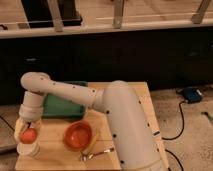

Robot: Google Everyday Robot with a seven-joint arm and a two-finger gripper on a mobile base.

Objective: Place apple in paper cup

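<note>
The gripper (27,131) pinches the small orange-red round apple (29,134) right over the short white paper cup (28,149), ready to drop it in.

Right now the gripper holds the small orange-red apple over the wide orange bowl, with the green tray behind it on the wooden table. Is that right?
Not quite. In the camera view the gripper holds the small orange-red apple over the short white paper cup at the table's left edge, not over the wide orange bowl, which sits to its right. The green tray does lie behind on the wooden table.
</note>
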